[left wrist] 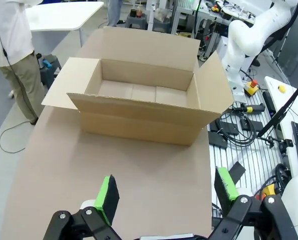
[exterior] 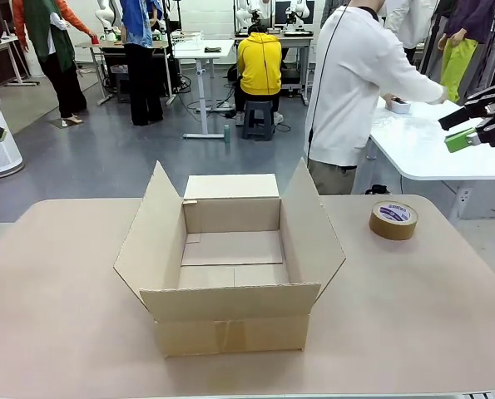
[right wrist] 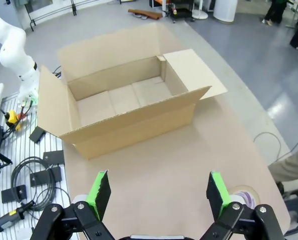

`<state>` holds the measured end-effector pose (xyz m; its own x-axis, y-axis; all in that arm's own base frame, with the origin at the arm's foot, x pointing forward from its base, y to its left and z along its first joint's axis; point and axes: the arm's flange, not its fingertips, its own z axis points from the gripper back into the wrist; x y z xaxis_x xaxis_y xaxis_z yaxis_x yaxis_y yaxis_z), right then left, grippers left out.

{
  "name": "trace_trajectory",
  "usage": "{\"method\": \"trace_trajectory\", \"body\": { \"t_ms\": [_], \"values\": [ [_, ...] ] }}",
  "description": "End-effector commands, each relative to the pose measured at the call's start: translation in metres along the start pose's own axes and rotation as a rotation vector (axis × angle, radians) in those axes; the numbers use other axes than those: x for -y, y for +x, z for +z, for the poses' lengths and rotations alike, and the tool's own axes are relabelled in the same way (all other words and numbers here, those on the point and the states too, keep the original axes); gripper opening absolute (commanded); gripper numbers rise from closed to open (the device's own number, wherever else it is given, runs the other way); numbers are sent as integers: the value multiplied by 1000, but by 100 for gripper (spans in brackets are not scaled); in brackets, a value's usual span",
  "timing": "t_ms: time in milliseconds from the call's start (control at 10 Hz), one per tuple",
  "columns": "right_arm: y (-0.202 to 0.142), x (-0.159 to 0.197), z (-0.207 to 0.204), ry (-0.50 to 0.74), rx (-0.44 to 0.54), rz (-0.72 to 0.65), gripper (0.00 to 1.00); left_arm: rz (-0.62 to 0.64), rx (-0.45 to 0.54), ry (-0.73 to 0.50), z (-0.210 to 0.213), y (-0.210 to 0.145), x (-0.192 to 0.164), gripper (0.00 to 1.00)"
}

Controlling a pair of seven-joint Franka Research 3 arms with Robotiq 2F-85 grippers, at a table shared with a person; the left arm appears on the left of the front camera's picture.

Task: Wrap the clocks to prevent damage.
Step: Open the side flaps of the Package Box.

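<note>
An open cardboard box (exterior: 230, 332) sits at the centre of the frame on the tan bench (exterior: 56, 316), all four flaps spread outward, while a roll of brown packing tape (exterior: 393, 219) lies flat to its right, well apart from it. The right claw (exterior: 453, 131) hangs at the right edge of the frame, higher than the bench top, its jaws spread wide and gripping nothing (its wrist camera looks down on the box and, at lower right, the tape). The left claw (left wrist: 166, 192), at the bottom of its own wrist view, also gapes wide with nothing held, poised over bare bench near the box's long side. Beyond the bench, at upper right, a person (exterior: 351, 83) in a white top stands turned away toward a white table (exterior: 422, 150).
</note>
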<state>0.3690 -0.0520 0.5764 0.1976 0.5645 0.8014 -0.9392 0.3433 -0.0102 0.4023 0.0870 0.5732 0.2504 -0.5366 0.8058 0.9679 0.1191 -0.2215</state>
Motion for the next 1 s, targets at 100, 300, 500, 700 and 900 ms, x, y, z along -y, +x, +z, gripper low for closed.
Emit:
{"method": "trace_trajectory", "body": {
  "t_ms": [100, 300, 500, 700, 900],
  "values": [
    [-1, -1, 0, 32, -4, 37, 65, -17, -22, 9, 0, -3, -3, 48],
    [-3, -2, 0, 52, -8, 33, 7, -15, -19, -8, 1, -3, -3, 0],
    [-2, -2, 0, 60, -15, 29, 0, -12, -30, -8, 6, -6, -3, 0],
    [-2, -3, 0, 64, -26, 27, 4, -12, -33, -9, 5, -6, -2, 7],
    [-2, -3, -1, 70, -34, 16, 0, -14, -37, -21, 5, -5, -2, 0]
  ]
}}
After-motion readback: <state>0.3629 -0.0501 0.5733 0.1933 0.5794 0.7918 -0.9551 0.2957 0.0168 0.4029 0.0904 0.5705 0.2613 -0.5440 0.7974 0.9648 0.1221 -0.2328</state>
